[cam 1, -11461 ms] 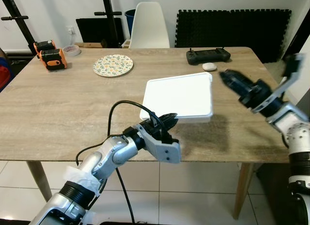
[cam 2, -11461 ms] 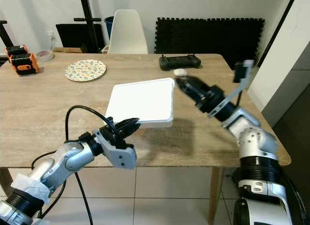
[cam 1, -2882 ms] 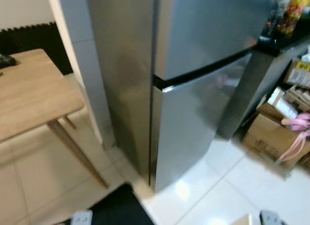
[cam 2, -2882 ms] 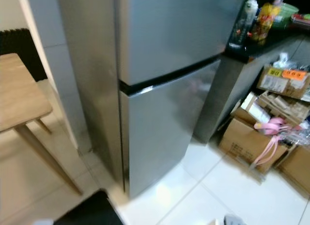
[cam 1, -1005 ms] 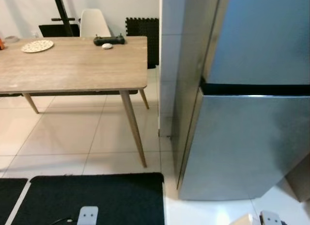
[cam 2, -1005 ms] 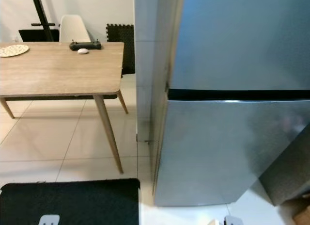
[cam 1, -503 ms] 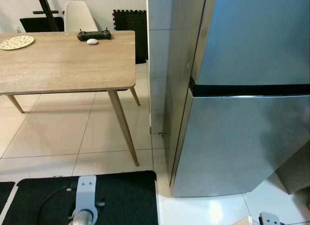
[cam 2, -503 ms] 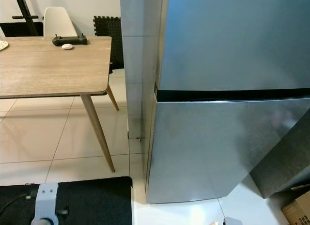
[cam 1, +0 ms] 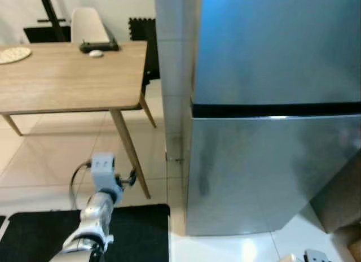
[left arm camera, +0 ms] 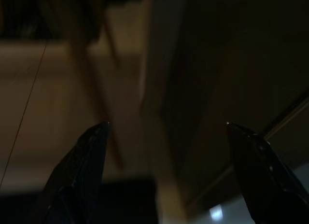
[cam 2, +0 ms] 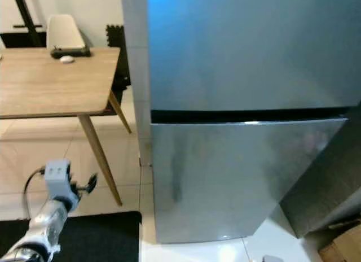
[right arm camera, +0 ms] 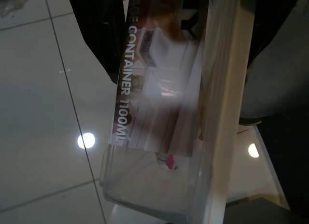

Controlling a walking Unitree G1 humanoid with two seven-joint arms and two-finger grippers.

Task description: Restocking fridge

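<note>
Left gripper point(left arm camera: 164, 132): raised in front of the robot, low at the left, over the floor point(cam 1: 51, 166) near the worktop leg point(cam 1: 128, 154). In the left wrist view its two black fingers point(left arm camera: 79, 166) stand wide apart with nothing between them; that view is dark, and past the fingers only the pale floor, the leg and the lower corner of the fridge point(cam 1: 271, 160) can be made out. In the head views the silver left arm point(cam 1: 93, 217) rises from a black mat point(cam 1: 135, 234), with a grey wrist block and a black cable loop beside it.

Right gripper point(right arm camera: 193, 50): clamped on a clear plastic container point(right arm camera: 159, 137), seen in the right wrist view. The dark fingers sit on either side of the container's upper part. The container carries a paper label with white lettering "CONTAINER 1100ML". It hangs over glossy white floor tiles.

Fridge: two-door, stainless finish, both doors closed, a dark gap between upper and lower door. It stands directly ahead, right of a tiled pillar point(cam 1: 172, 75).

Worktop point(cam 1: 67, 75): wooden, left of the pillar. At its far right corner lie a black controller point(cam 1: 98, 46) and, just beside it, a small white object point(cam 1: 96, 53). A patterned plate point(cam 1: 12, 55) lies near the far left edge. A white chair point(cam 1: 87, 26) stands behind the far edge.
</note>
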